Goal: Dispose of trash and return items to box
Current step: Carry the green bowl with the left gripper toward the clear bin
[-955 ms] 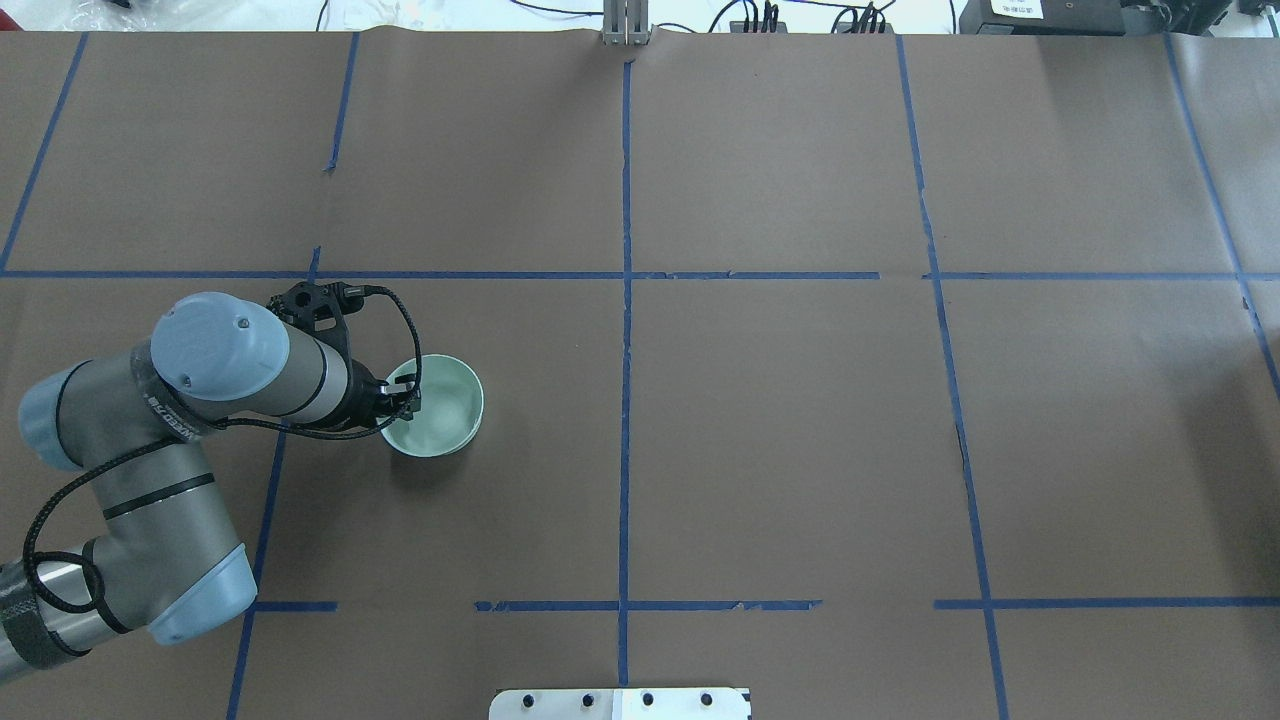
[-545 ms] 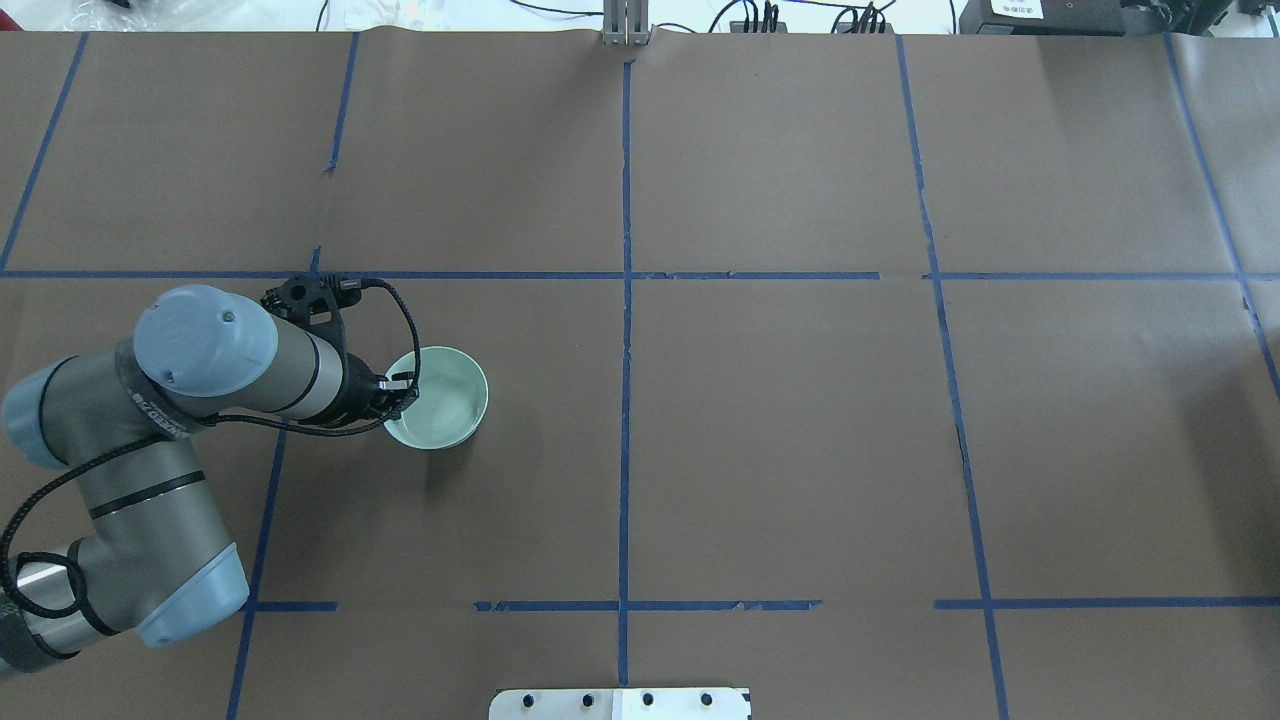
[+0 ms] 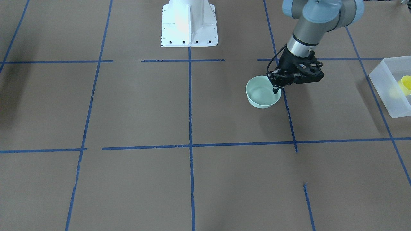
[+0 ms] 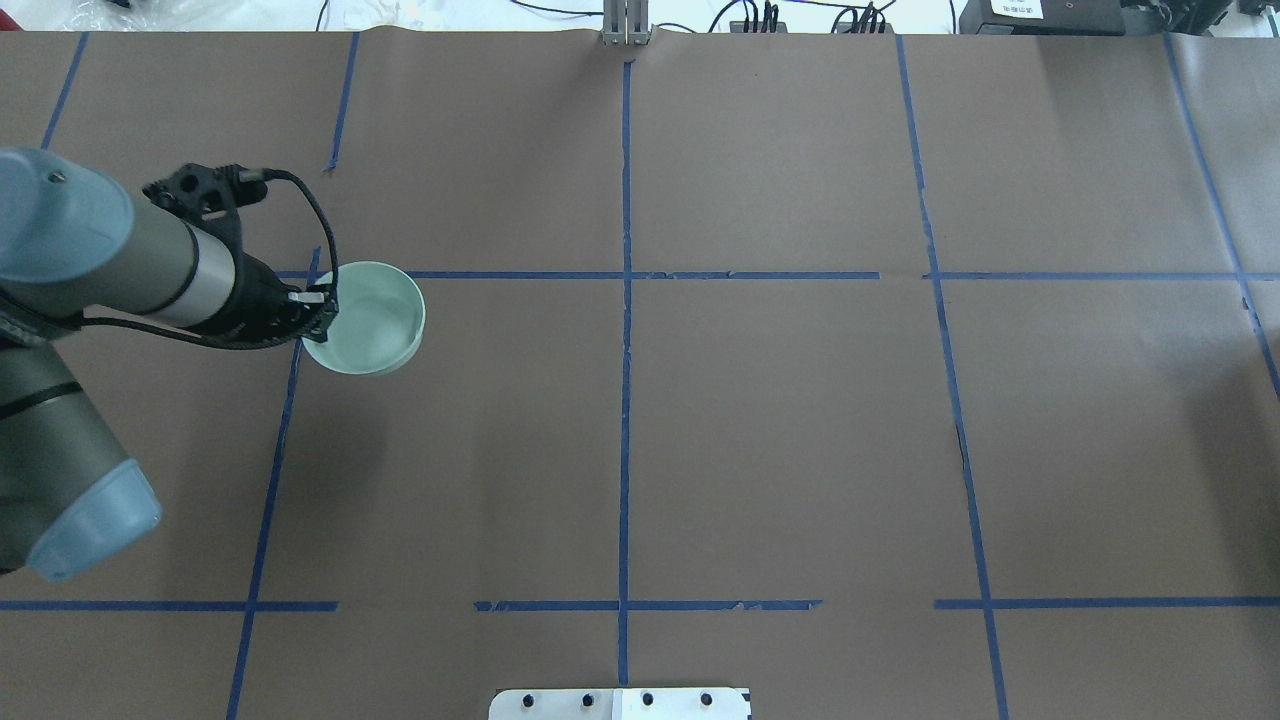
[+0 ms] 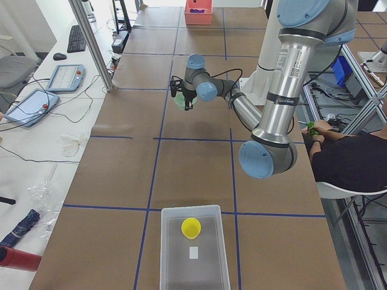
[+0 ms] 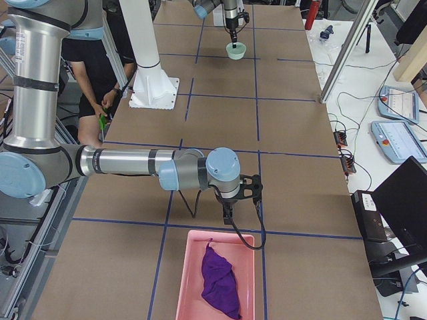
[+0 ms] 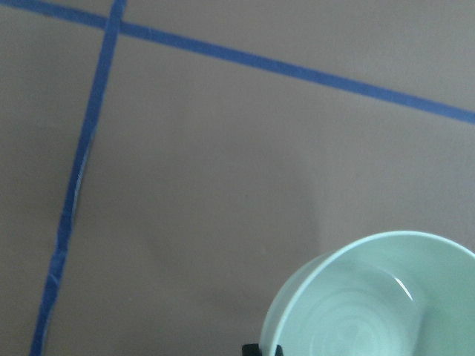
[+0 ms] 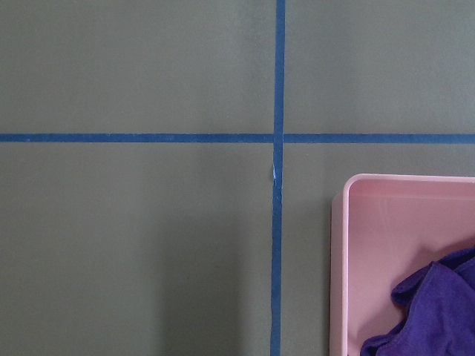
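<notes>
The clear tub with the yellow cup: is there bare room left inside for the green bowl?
Yes. Only the tub's end nearest the bowl is taken, by the cup. From the cup to the opposite wall the floor is bare but for a small white patch; the bowl looks likely to fit.

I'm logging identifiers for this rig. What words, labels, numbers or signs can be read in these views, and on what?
No text is legible enough to quote.
Dark print on the silver tube of the left arm: too small to read.
The white label on a black device beyond the table: blurred.
No readable markings show on the mint-green bowl, yellow cup or translucent box.
</notes>
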Tool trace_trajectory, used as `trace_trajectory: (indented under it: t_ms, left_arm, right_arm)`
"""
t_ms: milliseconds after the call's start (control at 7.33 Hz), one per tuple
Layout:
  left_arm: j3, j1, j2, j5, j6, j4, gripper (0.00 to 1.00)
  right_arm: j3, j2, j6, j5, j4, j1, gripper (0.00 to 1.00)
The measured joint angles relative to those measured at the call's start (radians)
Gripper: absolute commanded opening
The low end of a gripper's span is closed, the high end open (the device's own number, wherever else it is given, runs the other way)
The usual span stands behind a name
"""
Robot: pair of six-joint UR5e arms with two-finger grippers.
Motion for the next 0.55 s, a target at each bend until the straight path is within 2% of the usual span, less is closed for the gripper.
trace_trajectory:
  t_ms: [545]
  left_arm:
    - [0.01,-0.231,0.113,-0.064,0.402,0.01,0.0]
  right_arm:
    - [0.002,0.04,0.137,0.004,0.007,-0.07,1.0]
